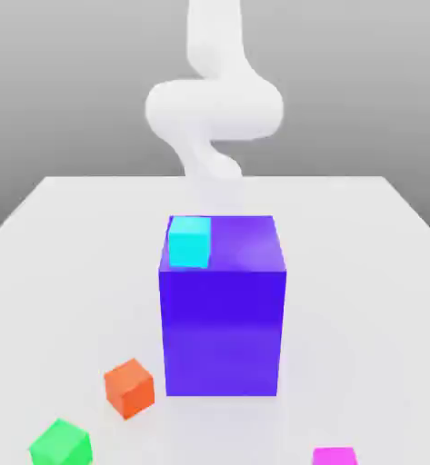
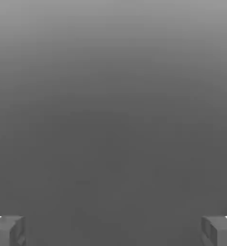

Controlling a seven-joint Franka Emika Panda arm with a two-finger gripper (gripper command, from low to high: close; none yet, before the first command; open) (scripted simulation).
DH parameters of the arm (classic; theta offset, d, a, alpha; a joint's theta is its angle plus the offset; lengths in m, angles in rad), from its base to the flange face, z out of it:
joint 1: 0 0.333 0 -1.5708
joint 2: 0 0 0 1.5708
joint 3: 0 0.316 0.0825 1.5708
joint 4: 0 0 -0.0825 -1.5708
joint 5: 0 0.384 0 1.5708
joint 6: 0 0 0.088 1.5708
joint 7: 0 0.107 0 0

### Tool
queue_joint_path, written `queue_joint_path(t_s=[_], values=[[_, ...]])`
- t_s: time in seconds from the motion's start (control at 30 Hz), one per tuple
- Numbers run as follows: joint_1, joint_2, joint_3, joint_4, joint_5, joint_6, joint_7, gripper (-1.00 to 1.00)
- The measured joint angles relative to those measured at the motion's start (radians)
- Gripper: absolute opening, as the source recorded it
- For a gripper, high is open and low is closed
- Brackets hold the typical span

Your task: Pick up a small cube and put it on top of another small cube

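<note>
White tabletop [image 1: 64, 236] carries a big blue-purple block [image 1: 223, 336], which stands near the middle and serves as the landmark. On the block's top face, at the corner toward the exterior view's left and the near side, sits a cyan cube [image 1: 189, 242], fully supported and upright. An orange cube [image 1: 129, 388] rests on the table near the block's lower corner on the exterior view's left, close to it but apart. A green cube [image 1: 62, 443] lies farther out the same way, nearer the camera than the orange one and well apart from the block. The pink cube [image 1: 334, 456] sits on the table nearer the camera than the block, off toward the exterior view's right, cut by the picture's edge. Behind the block rises the pale arm [image 1: 214, 104], curving above the table's far side; the block stands between it and the three cubes on the table. In the hand view the gripper [image 2: 113, 230] has its fingers [image 2: 7, 230] spread wide, with nothing between them.
</note>
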Motion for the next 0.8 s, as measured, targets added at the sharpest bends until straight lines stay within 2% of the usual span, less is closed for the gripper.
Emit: queue_joint_path(t_s=[0.5,0.8], values=[[0.003,0.549,0.116,0.03,-0.055,0.149,0.141,0.0],[0.053,0.877,0.14,0.049,-0.109,0.236,0.24,0.0]])
